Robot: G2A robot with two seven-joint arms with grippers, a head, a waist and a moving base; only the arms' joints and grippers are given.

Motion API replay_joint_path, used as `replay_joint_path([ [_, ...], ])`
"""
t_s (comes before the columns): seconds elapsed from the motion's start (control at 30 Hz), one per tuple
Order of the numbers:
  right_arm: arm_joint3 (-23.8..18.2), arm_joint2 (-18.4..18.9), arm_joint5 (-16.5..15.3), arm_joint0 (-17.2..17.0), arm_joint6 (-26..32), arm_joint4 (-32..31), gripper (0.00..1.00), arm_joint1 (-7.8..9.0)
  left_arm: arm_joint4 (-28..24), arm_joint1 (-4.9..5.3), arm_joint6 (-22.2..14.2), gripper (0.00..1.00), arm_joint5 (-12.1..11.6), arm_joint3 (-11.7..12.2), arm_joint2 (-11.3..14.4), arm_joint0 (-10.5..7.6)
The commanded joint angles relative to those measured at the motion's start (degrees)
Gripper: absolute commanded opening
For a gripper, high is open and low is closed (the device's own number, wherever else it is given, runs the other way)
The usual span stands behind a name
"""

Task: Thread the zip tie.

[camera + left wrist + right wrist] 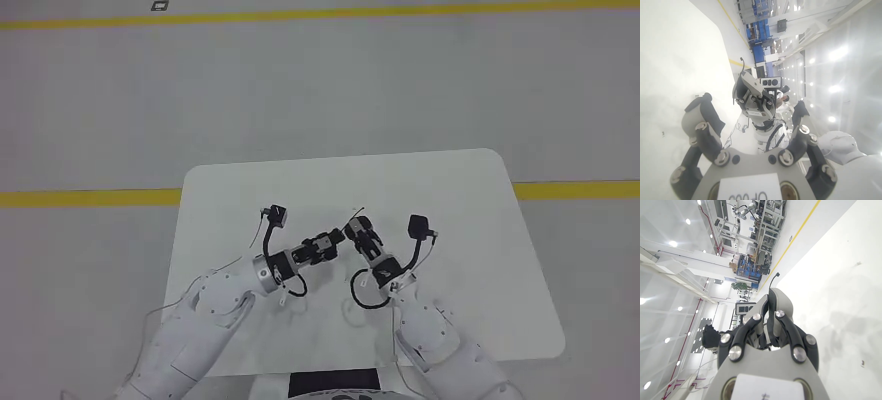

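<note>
Bright, even light pours from rows of ceiling lamps point(673, 243), which flare into white blobs. The white table point(480, 200) is almost washed out. In the left wrist view, a milky haze veils the left pincer point(753, 102). Both wrist views bend straight lines near their edges, such as the yellow floor line point(791, 243).

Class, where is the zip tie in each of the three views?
Top view: zip tie, a thin sliver at the right gripper, mid-table.
Left wrist view: zip tie pokes from the farther gripper.
Right wrist view: zip tie clamped in the shut jaws, end sticking out.
Shared landmark: white table.
</note>
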Motion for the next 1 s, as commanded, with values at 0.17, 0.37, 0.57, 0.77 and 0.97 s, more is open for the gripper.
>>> replay_joint_path([
  [0.17,-0.7,0.5,0.2,-0.8,0.3,-1.3,0.00,-0.02,0.1,0.15,0.2,0.51,0.0,0.5,0.4,-0.14],
  [0.37,-1.1,0.8,0.3,-1.1,0.6,-2.0,0.00,-0.10,-0.2,0.31,0.2,0.33,0.0,0.5,0.5,-0.16],
  [0.57,-1.5,1.4,0.3,-1.5,1.2,-2.3,0.00,-0.12,-0.6,0.43,0.2,0.31,0.0,0.7,0.7,-0.18],
  [0.77,-1.4,1.4,-0.2,-1.7,1.7,-2.2,0.00,-0.23,-0.9,0.49,0.5,0.31,0.0,1.1,1.0,-0.38],
  [0.97,-1.2,1.5,-1.1,-1.9,1.9,-1.3,0.00,-0.38,-1.1,0.53,0.7,0.27,0.0,1.5,1.3,-0.67],
])
